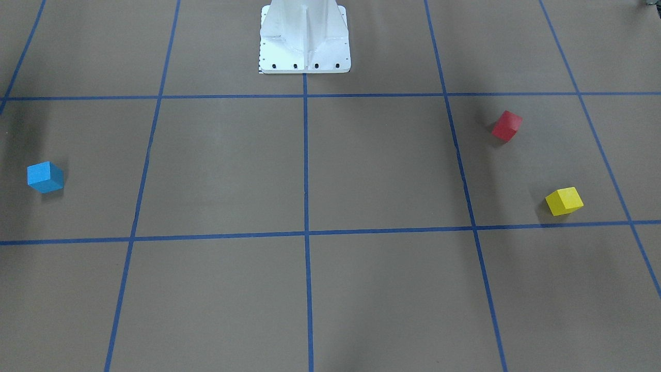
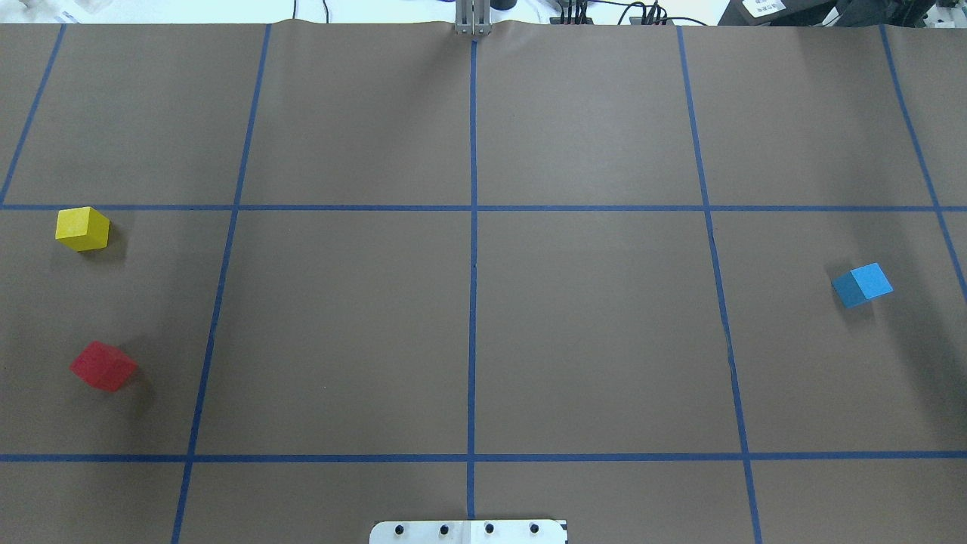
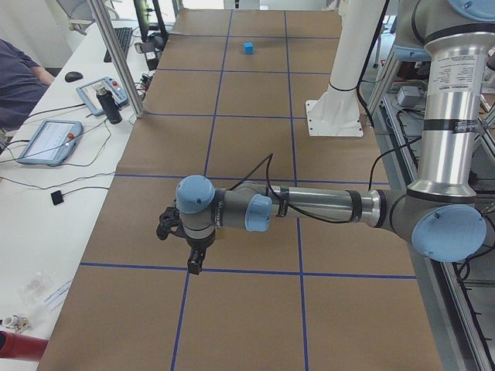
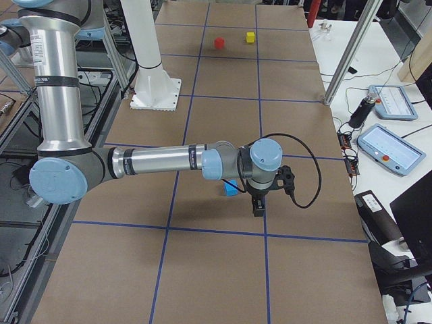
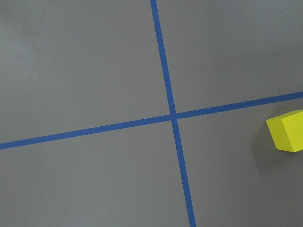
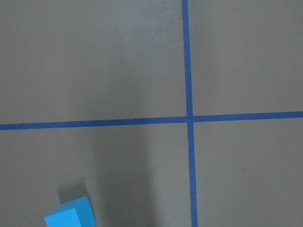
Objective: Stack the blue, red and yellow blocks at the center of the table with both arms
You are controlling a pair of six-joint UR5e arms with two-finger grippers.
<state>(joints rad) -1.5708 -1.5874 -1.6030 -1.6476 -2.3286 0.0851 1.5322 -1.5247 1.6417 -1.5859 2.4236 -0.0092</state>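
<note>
A: Where is everything?
B: Nearest the base (image 2: 468, 531), red (image 2: 103, 366) sits left on the surface (image 2: 589, 332); blue (image 2: 862, 284) further out, far right; yellow (image 2: 82, 228) beyond red. None stacked.
A: Grippers?
B: The left gripper (image 3: 195, 265) hangs near yellow, the right gripper (image 4: 257, 208) near blue; open or closed, I cannot tell.
A: Handling?
B: Probably light, rigid, matte. Pinch opposite flat faces squarely.
</note>
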